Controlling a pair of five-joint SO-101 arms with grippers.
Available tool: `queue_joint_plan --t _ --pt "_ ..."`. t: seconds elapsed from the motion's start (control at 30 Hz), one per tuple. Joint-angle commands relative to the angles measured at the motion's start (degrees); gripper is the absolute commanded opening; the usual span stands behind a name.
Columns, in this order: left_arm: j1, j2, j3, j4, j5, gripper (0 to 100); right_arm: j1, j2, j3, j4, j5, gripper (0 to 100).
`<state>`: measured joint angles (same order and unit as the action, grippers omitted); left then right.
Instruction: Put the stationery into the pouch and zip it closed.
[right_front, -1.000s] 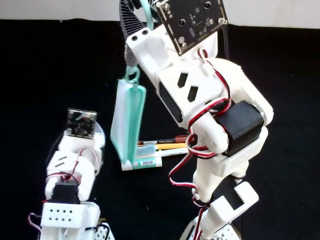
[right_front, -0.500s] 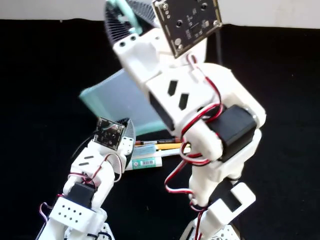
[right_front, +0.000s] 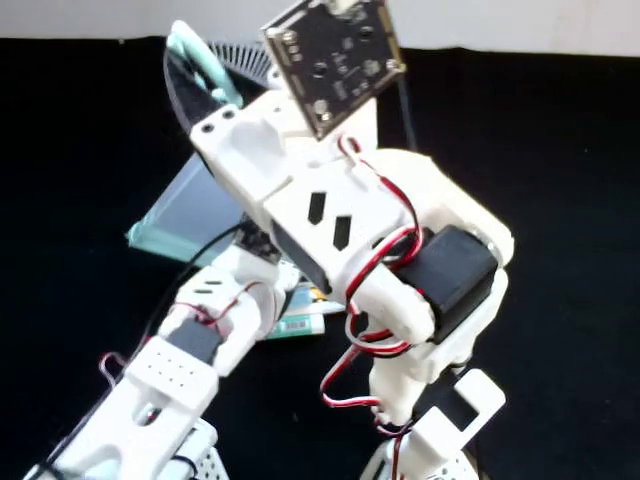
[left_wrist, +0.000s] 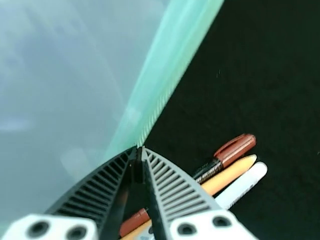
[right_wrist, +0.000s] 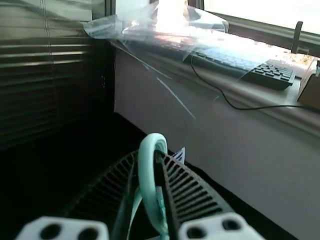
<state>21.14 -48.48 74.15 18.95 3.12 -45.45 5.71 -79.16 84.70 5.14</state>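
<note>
Right gripper (right_wrist: 148, 157), fingers clenched on the loop (right_wrist: 145, 180), hangs the pouch (right_front: 185, 210) high. Left gripper (left_wrist: 137, 151) pinches its edge, probably to open its mouth.

You have two white robot arms at the table, the left arm (right_front: 190, 350) and the right arm (right_front: 400, 260), each with one gripper: the left gripper (left_wrist: 137, 152) and the right gripper (right_wrist: 148, 159). There is one pale green pouch (right_front: 185, 215), and it carries one loop (right_wrist: 152, 137). Lying together on the table are three slim writing tools: one red-brown marker (left_wrist: 235, 148), one orange pencil (left_wrist: 232, 172) and one white pen (left_wrist: 247, 182). The high view also shows one white labelled item (right_front: 300, 325), so you can count four pieces of stationery.
</note>
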Motion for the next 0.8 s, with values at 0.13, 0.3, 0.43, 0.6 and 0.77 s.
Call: queue_joint_plan --t 0.13,0.3,0.43,0.6,0.77 --pt "0.4 5.3 -2.9 -4.8 0.3 1 -0.6 -2.0 -1.1 3.3 -5.1 0.5" --pt "-4.0 5.2 -2.9 -4.8 0.3 1 -0.9 -1.9 -1.0 2.6 -9.2 0.5" --pt "-9.2 5.2 -2.9 -5.1 0.3 1 -4.4 -1.8 -0.8 -0.9 -9.2 0.5" --pt "-14.7 5.2 -2.9 -4.9 0.3 1 -9.0 1.6 -1.0 -4.5 -9.1 0.5" --pt "-19.3 5.2 -2.6 -4.8 0.3 1 -9.5 7.3 -1.5 -4.4 -9.5 0.5"
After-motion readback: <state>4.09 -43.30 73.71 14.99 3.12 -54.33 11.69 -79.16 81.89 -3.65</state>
